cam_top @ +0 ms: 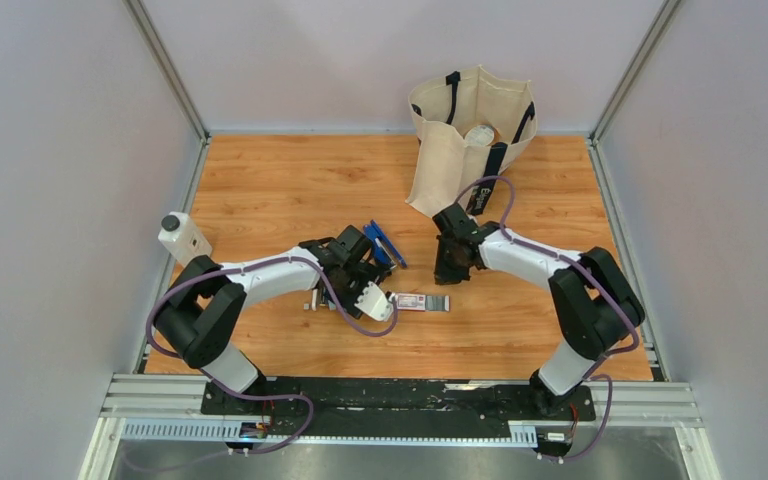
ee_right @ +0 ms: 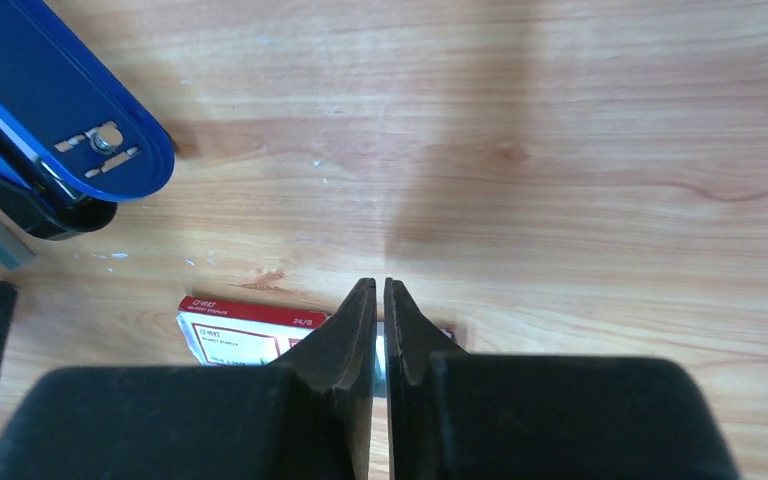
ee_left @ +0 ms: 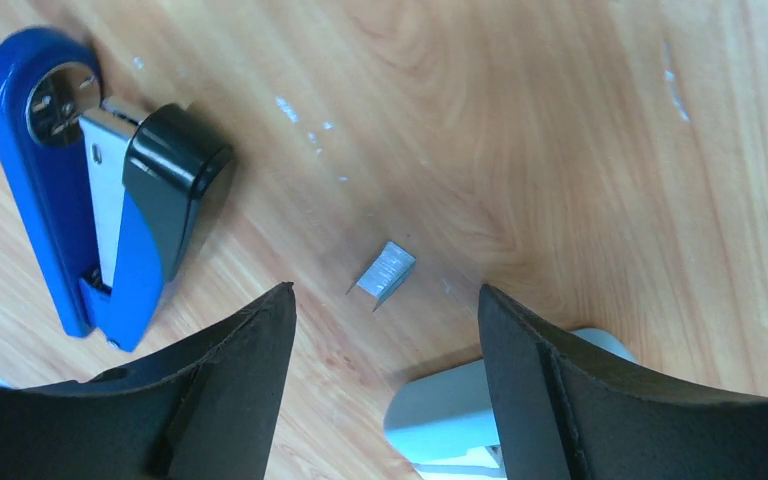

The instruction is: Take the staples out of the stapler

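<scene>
Your left claw (ee_left: 384,300) hangs spread wide over the small silver staple strip (ee_left: 385,272), seemingly to pinch it, the dark-blue black-ended stapler (ee_left: 70,190) lying hinged apart at ten o'clock, your right claw (ee_right: 380,292) pressed closed on nothing

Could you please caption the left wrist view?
Open left claw over a small silver staple strip; the dark-blue, black-ended stapler lies open nearby.

A robot lab test cell: plain grey walls (cam_top: 50,150), aluminium frame rail (cam_top: 150,398), wood-look table (cam_top: 290,180)
</scene>
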You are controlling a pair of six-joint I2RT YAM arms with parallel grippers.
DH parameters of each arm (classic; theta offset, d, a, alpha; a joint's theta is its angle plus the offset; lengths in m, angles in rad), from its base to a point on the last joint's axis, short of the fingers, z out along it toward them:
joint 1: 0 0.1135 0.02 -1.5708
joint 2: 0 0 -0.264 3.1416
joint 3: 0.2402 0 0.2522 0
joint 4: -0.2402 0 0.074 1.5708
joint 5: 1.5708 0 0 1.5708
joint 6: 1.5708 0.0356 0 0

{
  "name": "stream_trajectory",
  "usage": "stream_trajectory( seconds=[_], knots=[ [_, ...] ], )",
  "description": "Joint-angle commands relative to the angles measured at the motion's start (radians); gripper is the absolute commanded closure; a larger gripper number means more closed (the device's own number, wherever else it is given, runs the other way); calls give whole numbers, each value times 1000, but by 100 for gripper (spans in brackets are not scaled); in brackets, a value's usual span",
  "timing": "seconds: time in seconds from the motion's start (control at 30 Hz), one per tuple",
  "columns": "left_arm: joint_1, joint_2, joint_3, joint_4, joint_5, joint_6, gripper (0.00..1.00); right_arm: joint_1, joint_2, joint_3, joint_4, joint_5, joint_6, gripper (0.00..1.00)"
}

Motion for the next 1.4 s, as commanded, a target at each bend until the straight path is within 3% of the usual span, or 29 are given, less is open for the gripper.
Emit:
stream_trajectory(
  seconds=[0.0,0.13,0.57,0.8,1.37],
  knots=[
    [-6,-3,-7,-63,49,175,24,-59,-99,-21,-5,-40,-35,90],
    [-7,16,16,-78,58,198,26,-99,-140,-31,-26,-51,-58,90],
    [-49,128,138,-261,-12,287,48,-136,-192,-38,-27,-83,-75,89],
    [-68,172,190,-313,-35,290,51,-151,-208,-41,-26,-99,-87,88],
    [-90,212,220,-284,-73,254,69,-162,-264,-63,-37,-126,-93,89]
  ],
)
